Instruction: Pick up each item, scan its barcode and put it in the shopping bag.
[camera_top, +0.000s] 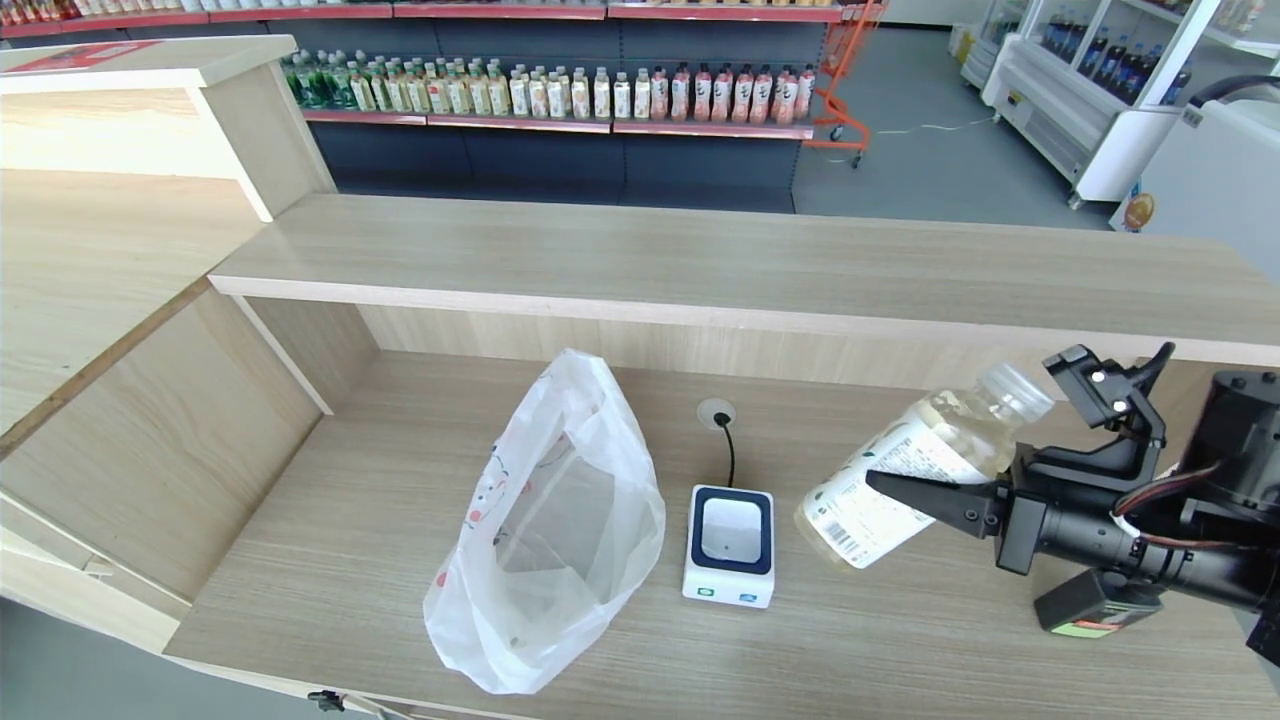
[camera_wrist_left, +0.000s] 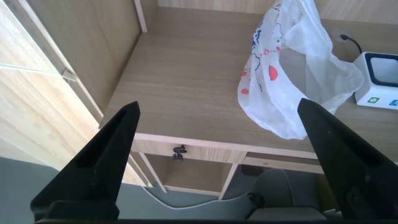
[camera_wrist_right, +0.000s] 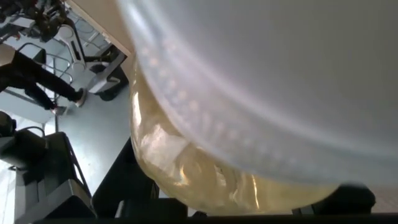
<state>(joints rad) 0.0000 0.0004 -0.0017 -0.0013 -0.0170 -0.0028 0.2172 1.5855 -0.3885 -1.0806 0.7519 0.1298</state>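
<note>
One bottle (camera_top: 935, 435) of pale liquid hangs above the surface (camera_top: 330, 520), pinched by the right end effector (camera_top: 895, 475); its long axis tilts, cap up and to the right, barcoded base down toward the scanner (camera_top: 731, 545) just beside it. Left of the scanner stands the open shopping bag (camera_top: 550, 530), and the left end effector (camera_wrist_left: 217, 155) is spread, empty, near the surface's front edge.

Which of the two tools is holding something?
The right tool, shut on the tilted bottle of pale liquid; the left tool is open and holds nothing.
</note>
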